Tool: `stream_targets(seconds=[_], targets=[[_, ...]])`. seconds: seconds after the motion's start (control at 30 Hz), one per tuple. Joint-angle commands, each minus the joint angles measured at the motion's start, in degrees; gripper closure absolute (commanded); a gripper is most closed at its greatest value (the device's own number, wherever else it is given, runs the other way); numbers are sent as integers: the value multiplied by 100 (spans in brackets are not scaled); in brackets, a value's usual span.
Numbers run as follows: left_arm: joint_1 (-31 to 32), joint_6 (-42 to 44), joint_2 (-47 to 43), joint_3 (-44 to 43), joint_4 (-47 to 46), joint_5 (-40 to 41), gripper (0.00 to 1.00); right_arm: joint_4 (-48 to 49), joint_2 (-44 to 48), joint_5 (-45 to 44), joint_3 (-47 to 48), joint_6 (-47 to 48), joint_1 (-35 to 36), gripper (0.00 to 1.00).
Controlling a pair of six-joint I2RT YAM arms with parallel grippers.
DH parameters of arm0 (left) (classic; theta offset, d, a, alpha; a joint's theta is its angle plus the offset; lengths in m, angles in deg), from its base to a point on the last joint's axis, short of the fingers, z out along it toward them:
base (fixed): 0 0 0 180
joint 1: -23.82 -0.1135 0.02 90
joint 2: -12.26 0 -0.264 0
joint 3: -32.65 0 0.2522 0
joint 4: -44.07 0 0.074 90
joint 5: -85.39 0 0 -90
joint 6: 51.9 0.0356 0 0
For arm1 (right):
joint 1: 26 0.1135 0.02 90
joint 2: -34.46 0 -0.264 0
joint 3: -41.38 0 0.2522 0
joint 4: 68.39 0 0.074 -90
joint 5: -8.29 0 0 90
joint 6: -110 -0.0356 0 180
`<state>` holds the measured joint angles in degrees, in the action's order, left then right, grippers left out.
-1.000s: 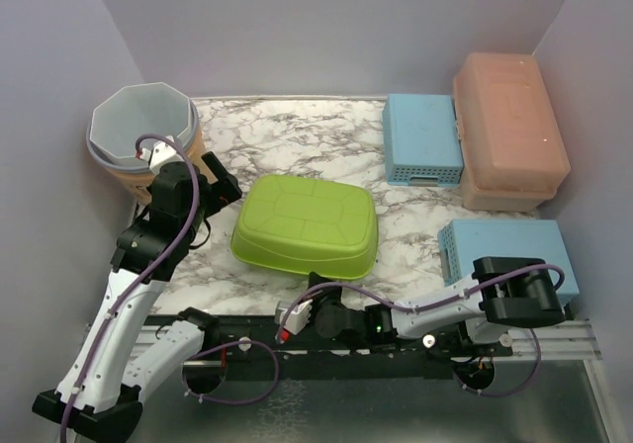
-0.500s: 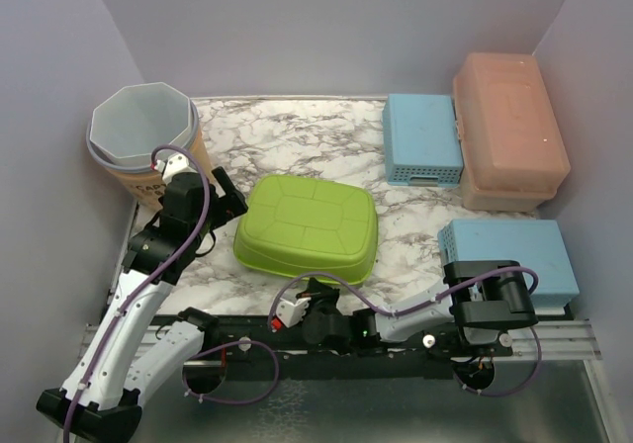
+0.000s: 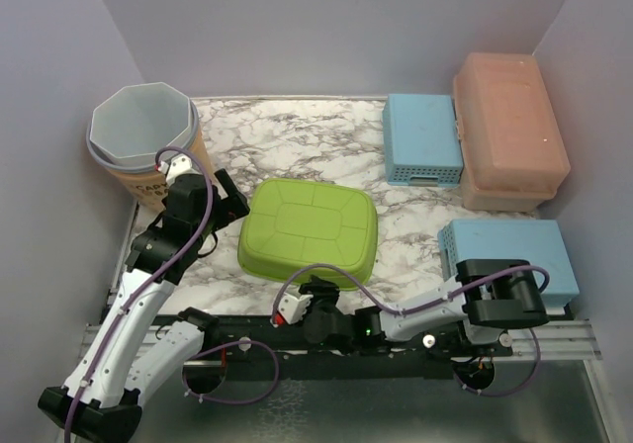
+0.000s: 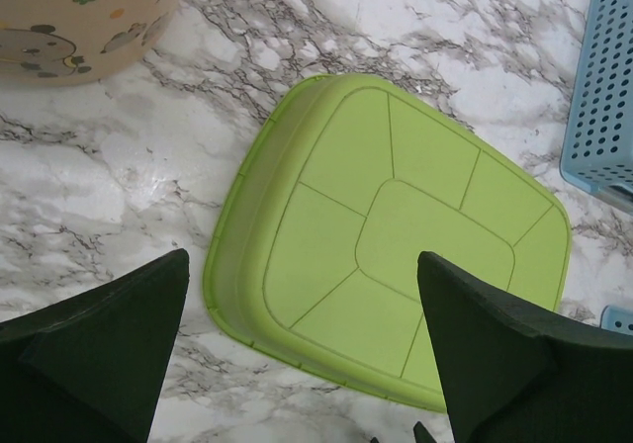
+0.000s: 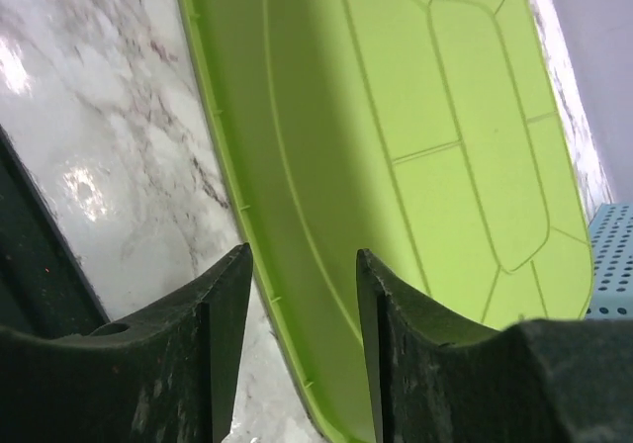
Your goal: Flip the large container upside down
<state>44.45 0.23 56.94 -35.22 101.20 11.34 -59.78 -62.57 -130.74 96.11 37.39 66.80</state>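
The large container (image 3: 309, 230) is a lime-green tub lying bottom-up on the marble table (image 3: 297, 141), its ribbed base facing up (image 4: 396, 255). My left gripper (image 3: 229, 201) hovers just left of it, wide open with nothing between the fingers (image 4: 302, 256). My right gripper (image 3: 318, 290) sits low at the tub's near rim. Its jaws (image 5: 303, 251) stand apart, with the green rim (image 5: 297, 166) running between them and a gap on each side.
A paper bucket with a grey liner (image 3: 143, 136) stands at the back left, close to my left arm. Two blue perforated baskets (image 3: 423, 138) (image 3: 509, 250) and a salmon lidded box (image 3: 509, 127) line the right side. Purple walls enclose the table.
My right gripper has opened and let go of the tub's near rim. The tub has settled flat, base up. My left gripper drifted slightly right, towards the tub.
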Motion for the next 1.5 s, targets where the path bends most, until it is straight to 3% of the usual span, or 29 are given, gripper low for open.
stream_targets(seconds=[0.0, 0.07, 0.2, 0.27, 0.37, 0.5, 0.63, 0.7, 0.8, 0.87, 1.07, 1.23, 1.47], targets=[[-20, -134, -90, 201, -109, -185, 1, 288, 662, 222, -60, -102, 72, 50], [-18, -167, -100, 254, -109, -197, 1, 613, 916, 141, -228, 239, 66, 46], [-14, -148, -108, 309, -138, -208, 1, 3236, 1170, -639, -1042, 2037, -222, 37], [-19, -117, -76, 350, -162, -278, 1, 3535, 1333, -741, -1090, 2180, -542, 36], [-16, -107, 14, 287, -135, -510, 1, 2494, 1611, -652, -715, 1490, -1123, 35], [-17, -103, -67, 301, -92, -794, 1, -33, 2019, -36, 223, -434, -2276, 25], [-15, -3, -78, 432, -33, -978, 1, -1520, 2116, 1625, 995, -1882, -3613, 17], [-20, -14, -9, 506, -26, -1121, 1, -2620, 1845, 2806, 1633, -2925, -4295, 10], [-14, -49, -22, 658, -66, -1063, 1, -4070, 1203, 4619, 2736, -4259, -5421, 10], [-14, -47, -130, 763, -134, -937, 1, -4161, 881, 5562, 3017, -4143, -5632, 9], [2, -117, -30, 1106, -410, -1546, 1, -4359, 214, 6686, 3575, -4013, -5851, 7], [188, -357, -301, 1497, -551, -1817, 1, -4532, -381, 6682, 3953, -4207, -5999, 7], [935, -1045, -457, 1916, -581, -1776, 2, -5078, -1063, 6172, 4589, -3881, -6017, 7]])
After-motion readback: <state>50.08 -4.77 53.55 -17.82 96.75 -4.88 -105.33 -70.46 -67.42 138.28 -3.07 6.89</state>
